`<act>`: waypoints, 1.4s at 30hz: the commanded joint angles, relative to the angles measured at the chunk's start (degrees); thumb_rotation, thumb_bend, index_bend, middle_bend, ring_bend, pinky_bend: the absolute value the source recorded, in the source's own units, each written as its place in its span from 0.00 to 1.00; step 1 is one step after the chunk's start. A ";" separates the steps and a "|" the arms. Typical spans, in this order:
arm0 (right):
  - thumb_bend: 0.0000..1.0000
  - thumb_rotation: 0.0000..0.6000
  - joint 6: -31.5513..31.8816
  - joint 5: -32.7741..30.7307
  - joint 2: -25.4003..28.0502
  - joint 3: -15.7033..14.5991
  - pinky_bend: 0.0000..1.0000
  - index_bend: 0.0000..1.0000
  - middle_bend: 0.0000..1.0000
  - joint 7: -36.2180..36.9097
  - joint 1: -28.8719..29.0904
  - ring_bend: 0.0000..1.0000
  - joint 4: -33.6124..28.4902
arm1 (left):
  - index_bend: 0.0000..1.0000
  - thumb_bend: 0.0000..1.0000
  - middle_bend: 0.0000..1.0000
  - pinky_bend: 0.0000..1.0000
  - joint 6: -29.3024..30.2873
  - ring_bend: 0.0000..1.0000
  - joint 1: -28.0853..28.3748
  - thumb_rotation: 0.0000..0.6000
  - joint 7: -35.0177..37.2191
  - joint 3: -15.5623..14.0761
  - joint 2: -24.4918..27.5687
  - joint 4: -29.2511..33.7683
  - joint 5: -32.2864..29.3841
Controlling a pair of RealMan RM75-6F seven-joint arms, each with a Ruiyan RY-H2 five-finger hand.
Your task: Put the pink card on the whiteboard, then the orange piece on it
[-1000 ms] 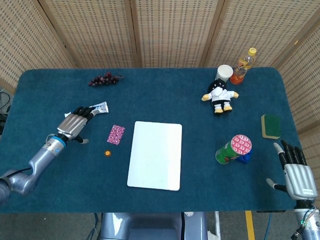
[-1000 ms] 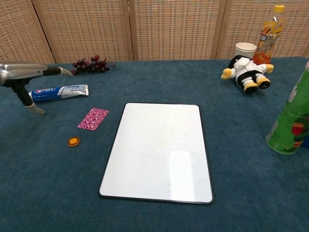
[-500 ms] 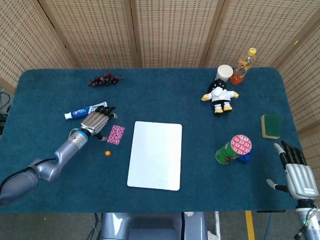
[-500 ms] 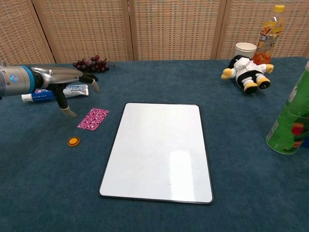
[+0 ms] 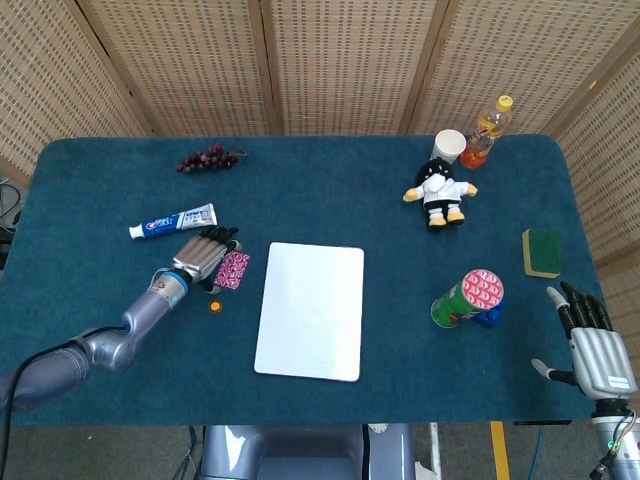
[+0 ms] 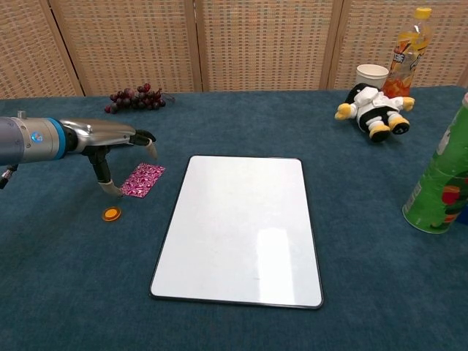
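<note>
1. Nearest the robot, at the table's right front corner, the silver-backed right hand (image 5: 592,345) hangs still with its dark fingers spread apart and nothing in it; it shows in the head view only.
2. The white rectangular whiteboard (image 6: 241,227) lies flat on the blue cloth-covered table (image 6: 380,292), with a dark thin rim and a bare surface.
3. The small round orange piece (image 6: 111,214) sits on the cloth left of the whiteboard, apart from it and just in front of the pink card.
4. The pink patterned card (image 6: 144,179) lies flat on the cloth between the orange piece and the whiteboard's far left corner, near the board but not on it.
5. The silver left hand (image 6: 111,142) hangs over the card's left edge, fingers extended forward and slightly parted, thumb pointing down to the cloth beside the card; it holds nothing, and I cannot tell whether the thumb tip touches the card.
6. To the right stands a green cylindrical snack can with a pink lid (image 5: 466,297).
7. Beyond the left hand lies a blue and white toothpaste tube (image 5: 172,221).
8. Farther back sit a black and white plush toy (image 6: 371,104), a white paper cup (image 6: 371,75), an orange drink bottle with a yellow cap (image 6: 406,52) and a bunch of dark grapes (image 6: 136,97).
</note>
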State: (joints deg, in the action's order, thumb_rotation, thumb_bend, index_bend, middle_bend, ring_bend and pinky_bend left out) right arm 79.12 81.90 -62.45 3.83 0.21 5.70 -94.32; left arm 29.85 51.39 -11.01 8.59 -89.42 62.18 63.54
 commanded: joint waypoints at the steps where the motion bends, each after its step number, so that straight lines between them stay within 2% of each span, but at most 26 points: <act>1: 0.00 1.00 0.01 -0.02 0.03 -0.01 0.00 0.00 0.00 0.24 -0.01 0.00 0.03 | 0.20 0.03 0.00 0.00 0.43 0.00 0.62 1.00 -2.36 -0.47 -0.12 0.88 -3.02; 13: 0.00 1.00 0.03 -0.01 0.08 -0.04 0.00 0.00 0.00 0.76 0.01 0.00 -0.01 | 0.20 0.02 0.00 0.00 1.45 0.00 1.81 1.00 -6.22 -1.76 -1.09 0.81 -7.96; 31: 0.00 1.00 -0.06 -0.16 0.18 -0.04 0.00 0.00 0.00 1.51 0.04 0.00 -0.07 | 0.21 0.03 0.00 0.00 1.27 0.00 3.22 1.00 -7.49 -2.79 -3.16 -1.92 -10.58; 42: 0.00 1.00 -0.09 -0.18 0.24 -0.06 0.00 0.00 0.00 1.98 0.05 0.00 -0.08 | 0.45 0.17 0.00 0.00 1.73 0.00 3.56 1.00 -8.19 -3.38 -2.95 -1.58 -12.27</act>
State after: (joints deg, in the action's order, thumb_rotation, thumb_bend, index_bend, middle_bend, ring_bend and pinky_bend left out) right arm 79.02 81.72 -62.22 3.77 2.20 5.75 -94.39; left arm 31.50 54.96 -19.15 5.25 -92.42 60.54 51.34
